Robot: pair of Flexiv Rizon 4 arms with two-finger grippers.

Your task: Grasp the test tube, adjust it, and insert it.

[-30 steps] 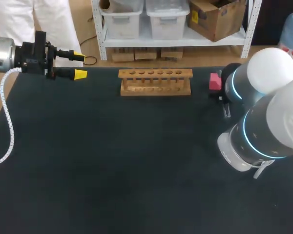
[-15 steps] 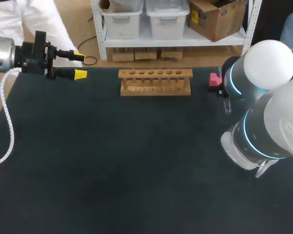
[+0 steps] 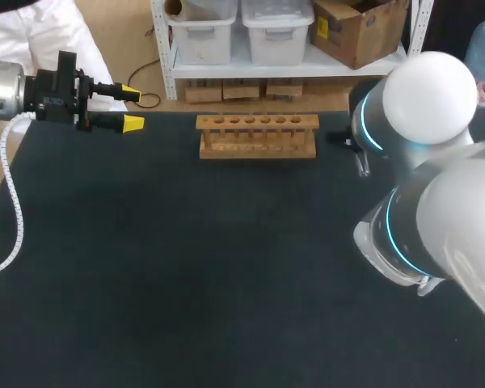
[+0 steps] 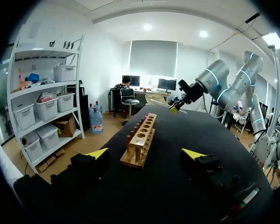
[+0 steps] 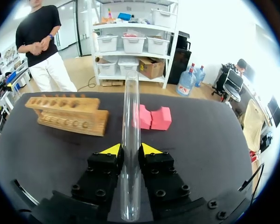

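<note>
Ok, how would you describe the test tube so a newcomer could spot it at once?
Start at the black table, where a light wooden rack with a row of holes stands near pink blocks. The clear glass test tube is clamped between the yellow tips of the right hand, pointing out ahead of it. It alone is transparent, long and thin.

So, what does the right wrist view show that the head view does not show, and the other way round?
Only the right wrist view: the whole test tube clamped between the fingers of the right gripper, pointing ahead over the table, and a pink block beyond it.
Only the head view: the left gripper, open and empty, near the table's far left corner. The right arm hides its own gripper there.
Both: the wooden rack, with no tube in it, on the dark table.
</note>
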